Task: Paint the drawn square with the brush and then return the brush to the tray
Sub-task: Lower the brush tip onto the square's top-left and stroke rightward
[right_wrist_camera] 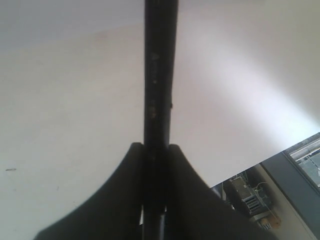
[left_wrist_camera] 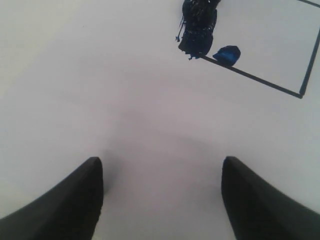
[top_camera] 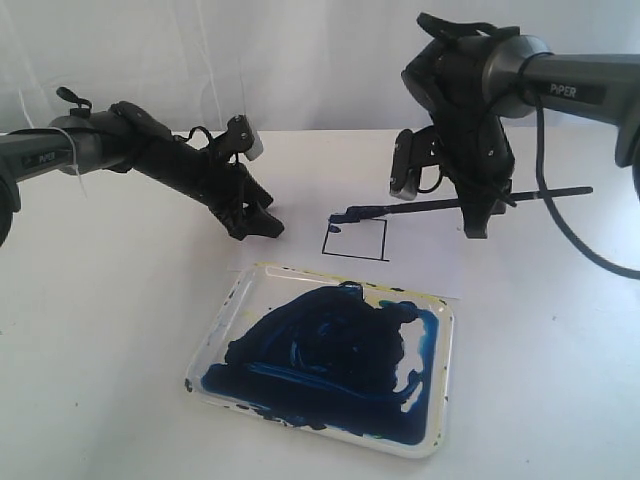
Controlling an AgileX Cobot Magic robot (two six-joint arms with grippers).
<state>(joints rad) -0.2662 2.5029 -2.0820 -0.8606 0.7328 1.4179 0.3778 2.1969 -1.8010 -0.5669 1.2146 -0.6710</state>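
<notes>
Exterior view is showing the right end effector (top_camera: 476,222) clenching the brush (top_camera: 420,206), which is lying left to right. Its tip is sitting at the far left corner of the square (top_camera: 360,240); the bare part is lying higher and rightward.

Bright, even light; soft shadows, washed-out whites, blurry close-up wrist views.
</notes>
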